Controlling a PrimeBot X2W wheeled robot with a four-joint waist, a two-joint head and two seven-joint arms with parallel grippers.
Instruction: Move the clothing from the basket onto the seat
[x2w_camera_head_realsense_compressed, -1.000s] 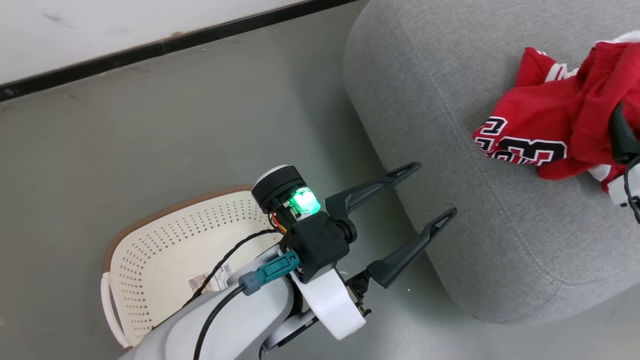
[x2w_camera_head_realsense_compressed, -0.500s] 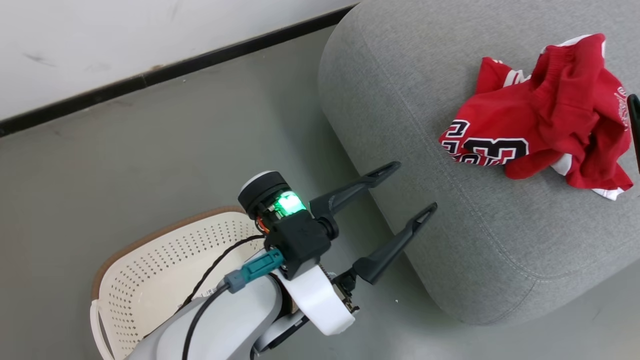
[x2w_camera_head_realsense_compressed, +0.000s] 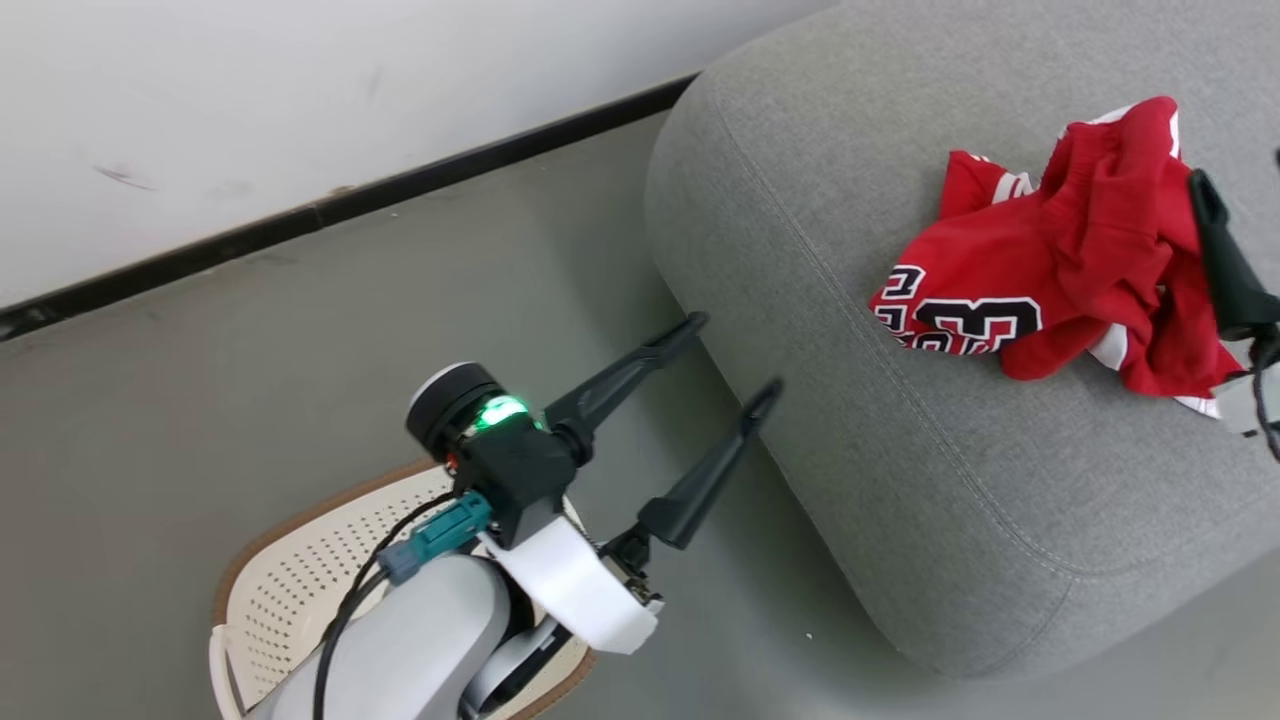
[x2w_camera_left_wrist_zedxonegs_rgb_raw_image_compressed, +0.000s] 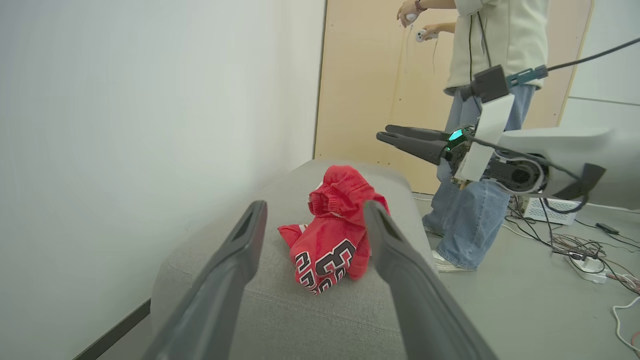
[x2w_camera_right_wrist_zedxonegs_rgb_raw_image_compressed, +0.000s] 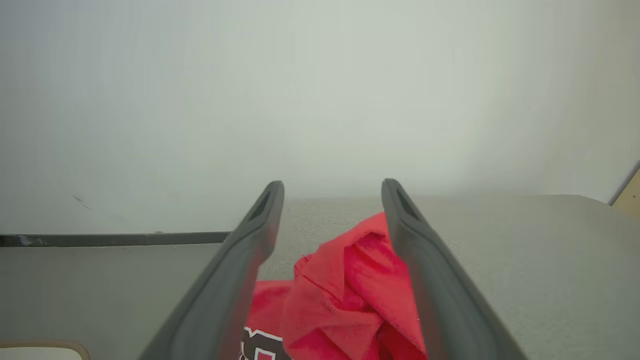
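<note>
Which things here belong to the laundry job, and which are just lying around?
Job: red clothing, basket, grey seat.
Lying about: floor cables, power strip, white box.

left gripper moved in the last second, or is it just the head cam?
Yes. The left gripper backed off the seat: its tips overlapped the seat's rounded edge before, now they only reach it, drawn back toward the basket.

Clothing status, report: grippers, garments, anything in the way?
Both open: left gripper beside the seat, right gripper above the clothing. Garments heaped on the seat; basket bare where visible. Person standing beside the seat.
</note>
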